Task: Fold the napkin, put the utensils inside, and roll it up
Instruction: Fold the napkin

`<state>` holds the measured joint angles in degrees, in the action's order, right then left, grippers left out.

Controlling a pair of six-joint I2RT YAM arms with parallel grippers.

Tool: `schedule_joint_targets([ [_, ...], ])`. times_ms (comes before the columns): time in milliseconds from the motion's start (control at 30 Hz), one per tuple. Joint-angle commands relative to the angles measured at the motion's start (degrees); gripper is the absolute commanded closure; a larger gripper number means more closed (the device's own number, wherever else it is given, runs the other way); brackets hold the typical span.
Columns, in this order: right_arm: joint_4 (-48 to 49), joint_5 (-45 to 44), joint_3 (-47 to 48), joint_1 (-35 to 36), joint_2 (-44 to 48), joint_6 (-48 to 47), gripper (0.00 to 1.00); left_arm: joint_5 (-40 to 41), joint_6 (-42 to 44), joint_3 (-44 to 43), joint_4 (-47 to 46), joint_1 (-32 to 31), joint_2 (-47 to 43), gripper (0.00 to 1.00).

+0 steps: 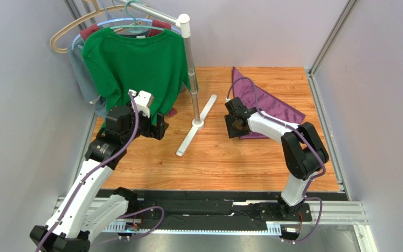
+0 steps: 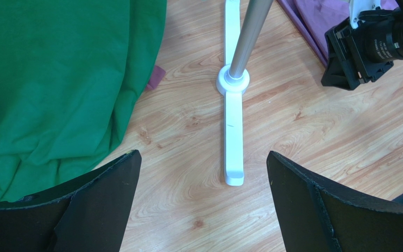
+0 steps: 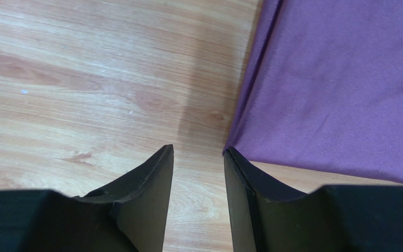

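white arm links [image 1: 85, 189], black joints [image 1: 117, 122], purple cables [image 1: 244, 79] running alongside, black wedge-shaped fingers [image 2: 98, 210].

Purple napkin [image 1: 272, 102], green shirt [image 1: 135, 63], wood-grain table [image 1: 214, 157], possibly maroon garment [image 1: 160, 24]

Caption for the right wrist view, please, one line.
Right gripper, jaws apart, poised at a corner of the purple napkin on the wooden table.

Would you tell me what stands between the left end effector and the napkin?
The clothes rack's white foot and metal pole stand between the left end effector and the napkin, clearest in the left wrist view.
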<state>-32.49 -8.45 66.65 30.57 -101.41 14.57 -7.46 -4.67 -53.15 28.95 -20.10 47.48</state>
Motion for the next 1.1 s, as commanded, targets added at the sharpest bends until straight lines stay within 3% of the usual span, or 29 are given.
schedule_joint_targets([
  [0, 1.8, -4.0, -0.3, 0.1, 2.4, 0.8, 0.55, -1.0, 0.0, 0.4, -1.4, 0.3, 0.1, 0.01],
  [400, 1.9, -6.9, 1.5, 0.1, -0.5, -1.3, 0.58, -0.4, 0.1, 0.3, -1.2, 0.3, 0.1, 0.01],
  [633, 2.9, -6.0, 0.8, 0.1, -2.6, -1.0, 0.71, -0.2, 0.1, 0.3, -1.1, 0.3, 0.1, 0.01],
  [900, 2.6, -7.2, 0.3, 0.1, -3.8, -1.0, 0.72, -0.2, 0.0, 0.3, -1.1, 0.3, 0.1, 0.01],
  [1067, 1.4, -8.2, -0.3, 0.1, -4.4, -0.1, 0.79, -0.4, -0.1, 0.2, -1.1, 0.3, 0.2, 0.01],
])
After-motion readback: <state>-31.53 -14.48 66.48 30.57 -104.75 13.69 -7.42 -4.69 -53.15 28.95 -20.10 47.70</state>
